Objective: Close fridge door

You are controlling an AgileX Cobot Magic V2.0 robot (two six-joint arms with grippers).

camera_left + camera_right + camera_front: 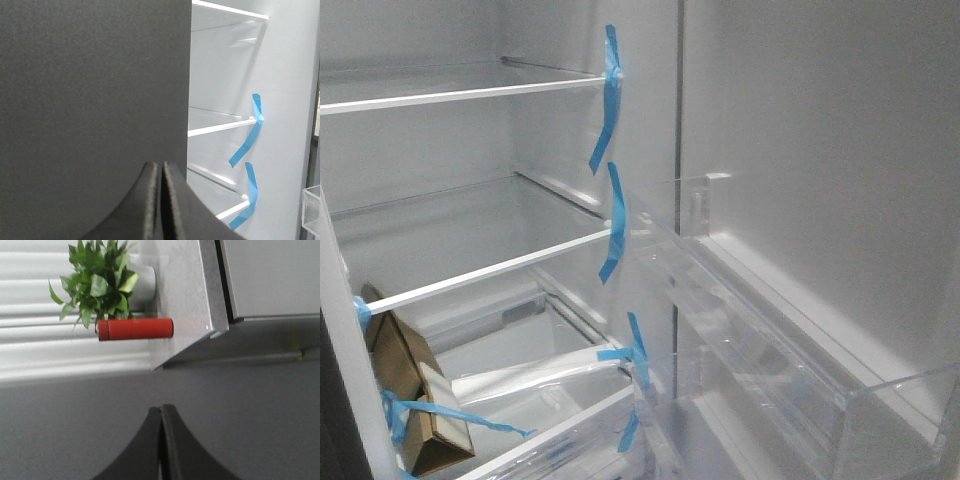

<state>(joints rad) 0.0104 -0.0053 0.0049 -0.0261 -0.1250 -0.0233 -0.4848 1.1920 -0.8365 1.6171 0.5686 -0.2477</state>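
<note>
The fridge door (820, 150) stands open on the right of the front view, showing its white inner lining and clear plastic shelf bins (770, 340). Neither gripper shows in that view. In the right wrist view my right gripper (161, 408) is shut and empty. Its tips are close against a matte dark grey face (75, 430), which looks like the door's outer side; I cannot tell if they touch. In the left wrist view my left gripper (161, 165) is shut and empty in front of a matching dark grey panel (90, 90) beside the open compartment.
White fridge shelves (480, 270) carry blue tape strips (612, 90). A taped cardboard box (420, 400) lies on the lower left shelf. The right wrist view shows a green plant (97, 280), a red cylinder (135, 329), a grey counter (185, 295) and a light grey cabinet front (270, 275).
</note>
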